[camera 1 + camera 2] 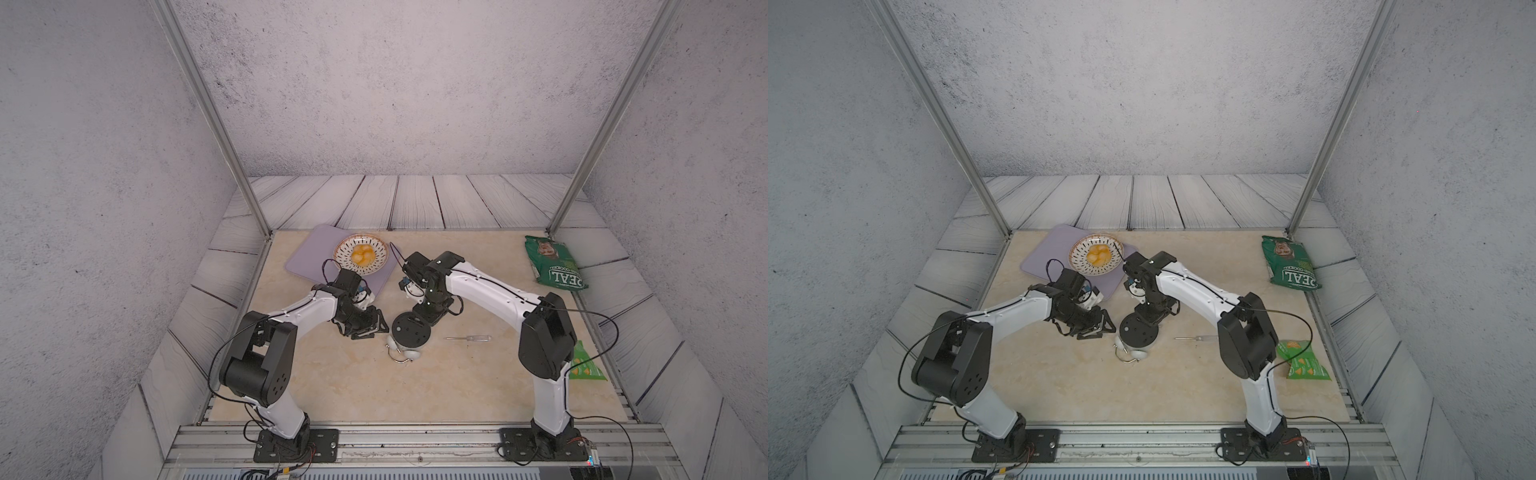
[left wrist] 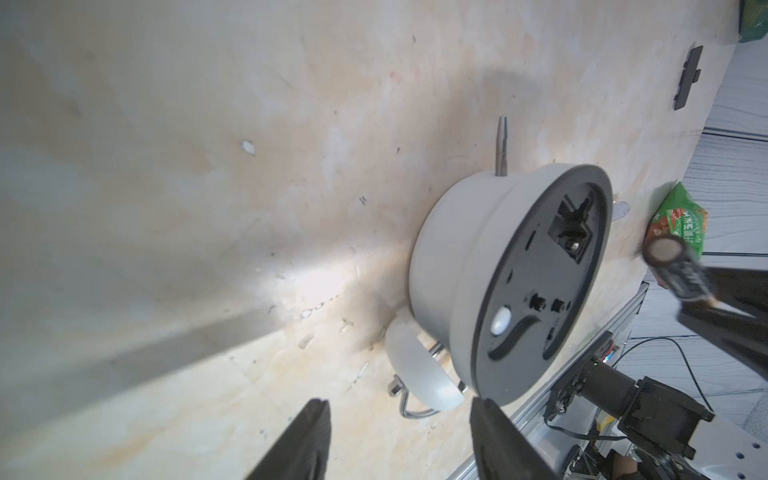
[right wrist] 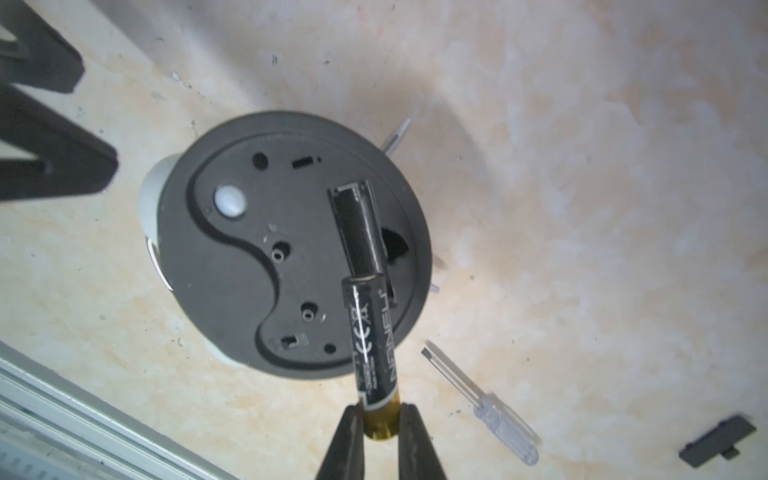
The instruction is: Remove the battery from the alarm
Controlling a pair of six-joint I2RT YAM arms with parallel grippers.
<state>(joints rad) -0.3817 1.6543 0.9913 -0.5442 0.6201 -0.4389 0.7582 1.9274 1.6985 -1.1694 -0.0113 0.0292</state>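
The left arm [image 1: 299, 311] and the right arm [image 1: 469, 291] had glossy white shells between bulky black joint housings. Thin black cables [image 1: 490, 282] ran along each. Black base plates [image 1: 322, 453] with silver bolts sat on the aluminium rail [image 1: 415, 436].

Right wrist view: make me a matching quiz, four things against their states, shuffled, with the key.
Things
1. battery
2. alarm
3. screwdriver
4. black cover

States
A. flat on the table, tip toward the alarm
B. black back panel up, battery slot empty
C. pinched at its gold end by the right gripper
D. flat on the table, farther from the alarm than the screwdriver

Pairs: 1-C, 2-B, 3-A, 4-D
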